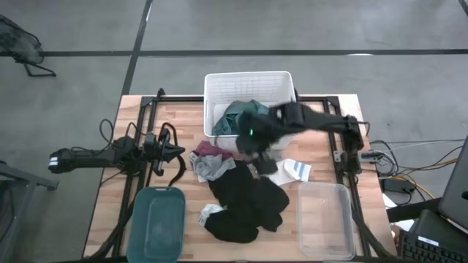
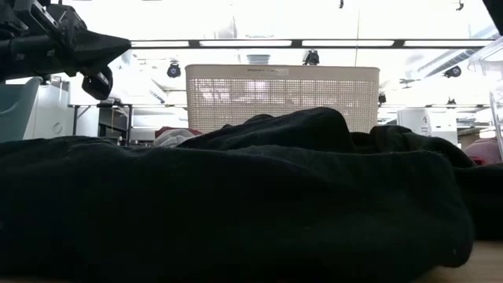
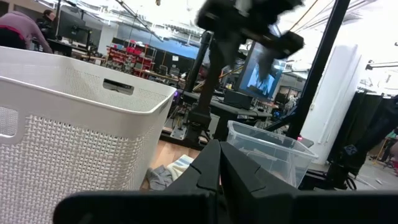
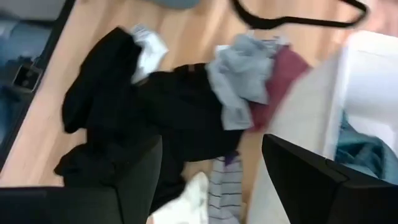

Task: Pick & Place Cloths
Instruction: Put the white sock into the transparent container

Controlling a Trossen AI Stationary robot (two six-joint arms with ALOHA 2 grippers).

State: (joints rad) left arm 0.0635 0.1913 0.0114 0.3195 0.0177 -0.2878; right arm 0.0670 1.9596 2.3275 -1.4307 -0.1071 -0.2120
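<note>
High view, left to right. My left gripper [image 1: 178,152] rests at the table's left side, pointing toward the middle, fingers closed together to a point with nothing between them; the left wrist view shows the same, the two dark fingers [image 3: 214,171] meeting. Just in front of that arm lies the teal tub [image 1: 157,219], near the front edge of the wooden table [image 1: 190,117].

Near the tip of the left gripper sits a small heap: the maroon-pink cloth [image 1: 207,149] with the grey cloth [image 1: 210,169] touching it on the front side. From there the black cloth [image 1: 245,204] spreads toward the front edge; a small white piece [image 1: 210,213] lies at its left border. In the low view the black cloth [image 2: 236,204] fills almost the whole foreground, with the white basket [image 2: 281,96] behind it.

The white basket [image 1: 248,88] stands at the back centre, and the teal cloth [image 1: 235,117] lies inside it. My right gripper [image 1: 257,150] is over the basket's front rim, above the cloth heap. In the right wrist view its fingers [image 4: 311,180] stand spread apart and hold nothing; between them, down on the table, show the black cloth [image 4: 174,112], the grey cloth [image 4: 239,78], the maroon-pink cloth [image 4: 280,81] and a white striped piece [image 4: 227,190].

Right of the gripper a white striped sock [image 1: 296,170] lies on the wood. Farther right stands a clear plastic bin [image 1: 325,219].
</note>
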